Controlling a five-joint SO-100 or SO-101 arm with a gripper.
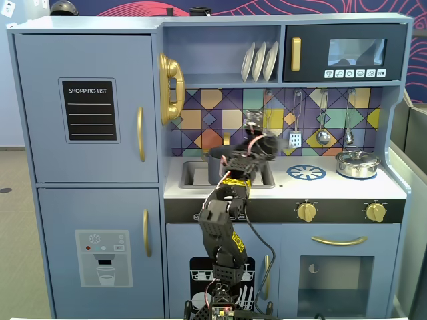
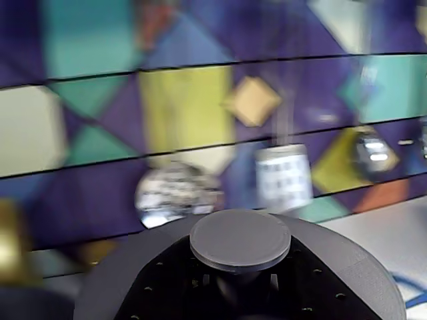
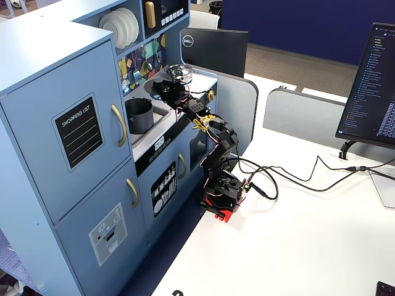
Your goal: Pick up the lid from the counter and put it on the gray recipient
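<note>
My gripper (image 2: 240,285) is shut on the stem under the small knob of the flat dark-gray lid (image 2: 240,239). The lid's disc spreads out below the knob on both sides. In a fixed view the gripper (image 1: 257,144) holds the lid in the air above the right part of the sink. The tall matte gray pot (image 1: 217,165) stands in the sink, just left of and below the gripper, with its top open. It also shows in the other fixed view (image 3: 139,115), with the gripper (image 3: 165,87) up and to its right.
A shiny silver pot with its own lid (image 1: 357,163) stands at the counter's right end, beside a blue burner mark (image 1: 306,173). Utensils (image 1: 323,135) hang on the tiled back wall behind the gripper. The sink's rim (image 1: 189,185) surrounds the gray pot.
</note>
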